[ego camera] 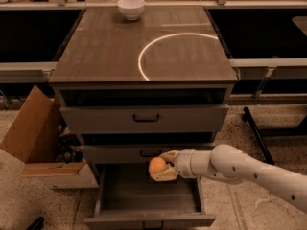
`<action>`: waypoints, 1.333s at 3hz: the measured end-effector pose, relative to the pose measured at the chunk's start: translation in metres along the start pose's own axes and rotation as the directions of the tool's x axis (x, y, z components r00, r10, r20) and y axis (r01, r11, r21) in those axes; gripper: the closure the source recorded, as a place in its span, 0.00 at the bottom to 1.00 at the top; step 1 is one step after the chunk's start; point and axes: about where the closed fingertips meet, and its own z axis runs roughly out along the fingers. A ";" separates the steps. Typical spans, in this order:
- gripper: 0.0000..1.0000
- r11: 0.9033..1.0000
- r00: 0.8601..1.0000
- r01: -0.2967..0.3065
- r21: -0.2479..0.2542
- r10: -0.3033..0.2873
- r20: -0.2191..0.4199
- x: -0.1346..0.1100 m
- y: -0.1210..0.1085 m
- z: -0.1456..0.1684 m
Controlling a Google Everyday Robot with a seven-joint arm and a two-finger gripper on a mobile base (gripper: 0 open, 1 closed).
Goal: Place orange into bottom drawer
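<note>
The gripper (162,167) sits low in the centre of the frame, its two pale fingers clasped around the orange (156,166), one above the fruit and one beneath. The arm (240,166) reaches in from the lower right. The orange is over the back part of the pulled-out bottom drawer (144,199), seemingly just above its interior rather than resting in it. A white bowl (131,7) stands on the cabinet top (105,51) at upper centre, and a cardboard box (33,138) lies at left.

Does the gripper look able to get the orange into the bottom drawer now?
Probably yes: the bottom drawer stands open, and the gripper, shut on the orange, hangs just above its interior.
</note>
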 end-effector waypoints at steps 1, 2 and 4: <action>1.00 0.996 0.997 -0.083 -0.013 0.083 0.005 0.045 -0.004 0.017; 1.00 0.997 0.997 -0.075 -0.021 0.075 0.003 0.049 -0.004 0.022; 1.00 0.998 1.000 -0.020 -0.063 0.021 0.017 0.113 -0.026 0.063</action>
